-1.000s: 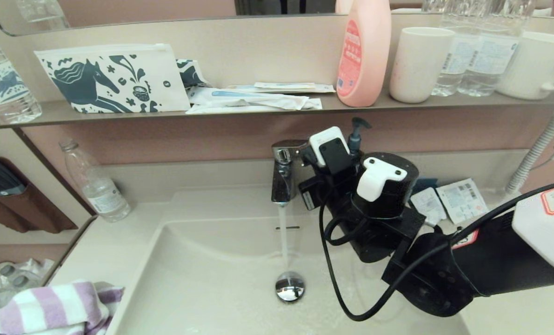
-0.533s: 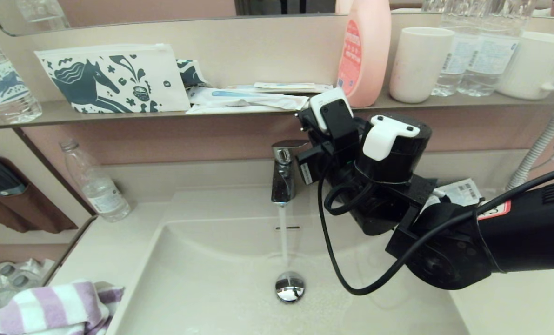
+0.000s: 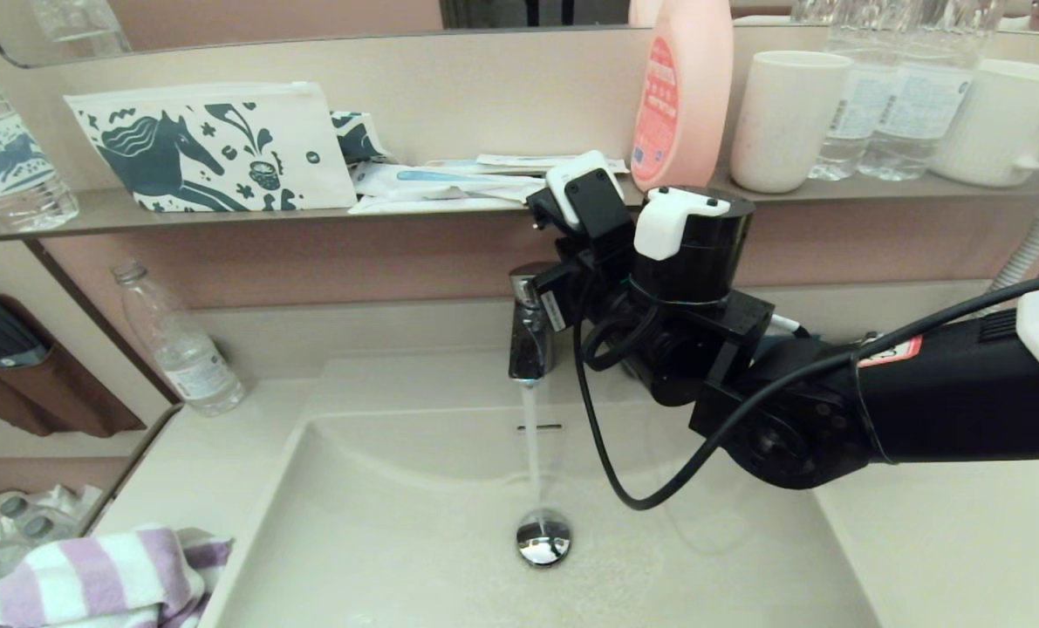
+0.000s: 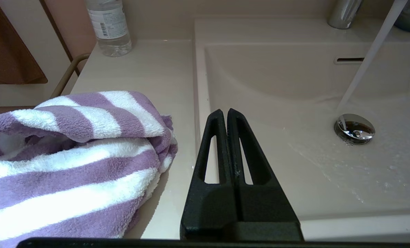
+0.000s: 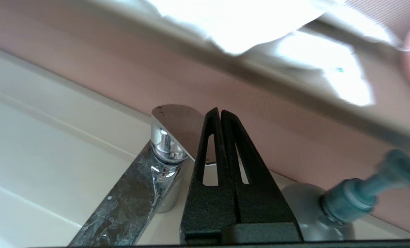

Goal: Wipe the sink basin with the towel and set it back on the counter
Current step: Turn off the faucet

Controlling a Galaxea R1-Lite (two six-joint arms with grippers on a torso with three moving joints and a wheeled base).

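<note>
Right gripper (image 5: 220,112), fingers pressed together, sits by the faucet (image 3: 529,327) at the sink basin's (image 3: 379,523) 12 o'clock; left gripper (image 4: 225,112) also pressed together beside the towel (image 4: 70,155).

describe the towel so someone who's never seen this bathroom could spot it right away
Start at the big beige sink basin with water running into it, then look to the counter on the robot's left. The towel lies crumpled at the counter's near corner, beside the basin's rim. It is the only soft cloth there, with broad purple and white stripes.
</note>
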